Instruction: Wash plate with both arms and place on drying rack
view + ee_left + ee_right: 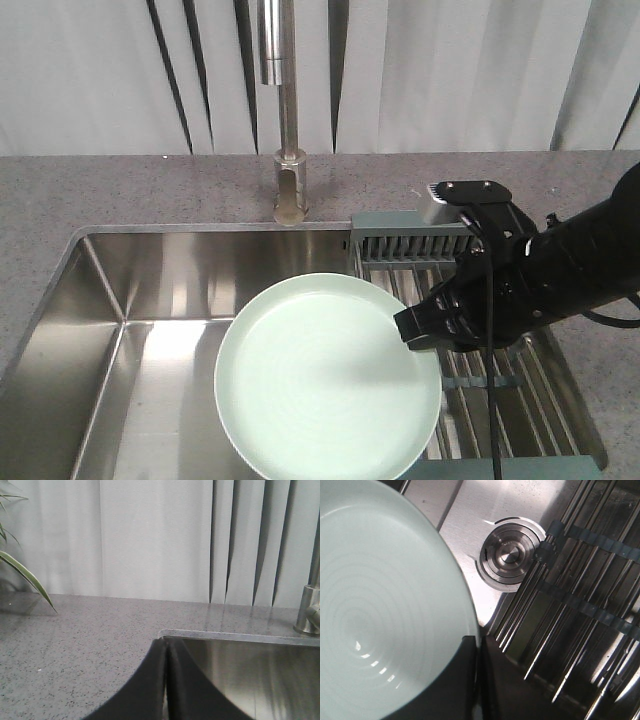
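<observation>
At far left, a plant leaf is arching over the grey speckled surface. The left end effector is hovering above that surface, beside a corner of the steel sink. Its two black fingers are pressing together with only a hairline slit between them and nothing in their grip. Moving right, the faucet is standing behind the sink at mid-frame. The pale mint plate is hanging steeply tilted over the sink, raised above the basin. Its right edge is overlapping the drying rack in the front view. The right end effector is clamping the plate's right rim, jaws closed on it. In the right wrist view the drain is showing just past the plate's edge. Farthest right, the rack's metal bars are spanning the sink's right part.
</observation>
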Robot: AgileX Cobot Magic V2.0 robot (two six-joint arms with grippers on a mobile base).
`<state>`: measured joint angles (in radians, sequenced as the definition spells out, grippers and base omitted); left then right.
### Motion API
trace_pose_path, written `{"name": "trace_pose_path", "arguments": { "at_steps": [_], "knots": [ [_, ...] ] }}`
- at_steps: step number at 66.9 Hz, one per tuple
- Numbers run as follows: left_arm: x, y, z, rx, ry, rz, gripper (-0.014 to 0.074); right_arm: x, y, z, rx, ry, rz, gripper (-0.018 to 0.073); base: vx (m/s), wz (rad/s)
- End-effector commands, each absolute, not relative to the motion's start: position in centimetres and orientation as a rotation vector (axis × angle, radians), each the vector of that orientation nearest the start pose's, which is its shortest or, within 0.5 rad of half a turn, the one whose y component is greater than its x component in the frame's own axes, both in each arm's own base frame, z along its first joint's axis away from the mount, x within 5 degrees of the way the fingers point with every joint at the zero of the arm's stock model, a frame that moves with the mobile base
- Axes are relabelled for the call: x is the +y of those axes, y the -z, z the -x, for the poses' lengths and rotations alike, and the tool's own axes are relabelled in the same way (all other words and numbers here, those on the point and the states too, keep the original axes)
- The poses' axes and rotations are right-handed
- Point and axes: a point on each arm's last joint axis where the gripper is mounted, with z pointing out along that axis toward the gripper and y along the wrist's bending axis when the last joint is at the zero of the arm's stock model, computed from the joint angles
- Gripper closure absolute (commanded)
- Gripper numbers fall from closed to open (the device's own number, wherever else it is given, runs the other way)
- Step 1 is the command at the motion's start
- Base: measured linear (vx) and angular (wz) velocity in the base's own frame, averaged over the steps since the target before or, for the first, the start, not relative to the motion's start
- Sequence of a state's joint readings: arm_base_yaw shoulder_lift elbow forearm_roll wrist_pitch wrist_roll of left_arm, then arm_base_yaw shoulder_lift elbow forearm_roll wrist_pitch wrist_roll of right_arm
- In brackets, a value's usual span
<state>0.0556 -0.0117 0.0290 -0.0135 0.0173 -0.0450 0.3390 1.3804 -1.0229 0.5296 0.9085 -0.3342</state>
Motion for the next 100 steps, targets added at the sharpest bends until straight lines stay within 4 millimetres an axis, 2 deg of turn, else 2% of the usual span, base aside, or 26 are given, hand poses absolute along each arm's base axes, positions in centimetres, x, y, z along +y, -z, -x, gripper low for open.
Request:
{"name": "trace_pose_path", "arguments": {
  "at_steps": [1, 43, 55, 67, 74, 83, 90, 100],
  "knots": [
    [0.3, -21.9, -5.3, 1.4, 0.004, 0.079, 0.0603, 12.4, -30.5, -24.1, 2.538, -0.687, 0.542, 0.0561, -0.01, 0.06],
    [0.3, -22.4, -5.2, 1.369, 0.003, 0.077, 0.0603, 12.4, -30.5, -24.1, 2.538, -0.687, 0.543, 0.0561, 0.0, 0.01],
    [0.3, -24.7, -4.6, 1.22, 0.044, 0.1, 0.0603, 12.4, -30.5, -24.1, 2.538, -0.687, 0.543, 0.0561, 0.0, 0.0],
    [0.2, -28.8, -3.9, 1.282, 0.053, 0.107, 0.0603, 12.4, -30.5, -24.1, 2.538, -0.687, 0.542, 0.0561, 0.0, 0.0],
    [0.2, -31.5, -4.2, 1.355, 0.053, 0.112, 0.0603, 12.4, -30.5, -24.1, 2.538, -0.687, 0.542, 0.0561, 0.0, 0.0],
    [0.3, -34.6, -5.8, 1.489, 0.05, 0.119, 0.0603, 12.4, -30.5, -24.1, 2.538, -0.687, 0.542, 0.0561, 0.0, 0.0],
    [0.3, -36.0, -7.6, 1.626, 0.013, 0.09, 0.0603, 12.4, -30.5, -24.1, 2.538, -0.687, 0.543, 0.0561, 0.0, 0.0],
    [0.5, -36.5, -10.5, 1.834, -0.044, 0.024, 0.0603, 12.4, -30.5, -24.1, 2.538, -0.687, 0.543, 0.0561, 0.0, 0.0]
  ]
}}
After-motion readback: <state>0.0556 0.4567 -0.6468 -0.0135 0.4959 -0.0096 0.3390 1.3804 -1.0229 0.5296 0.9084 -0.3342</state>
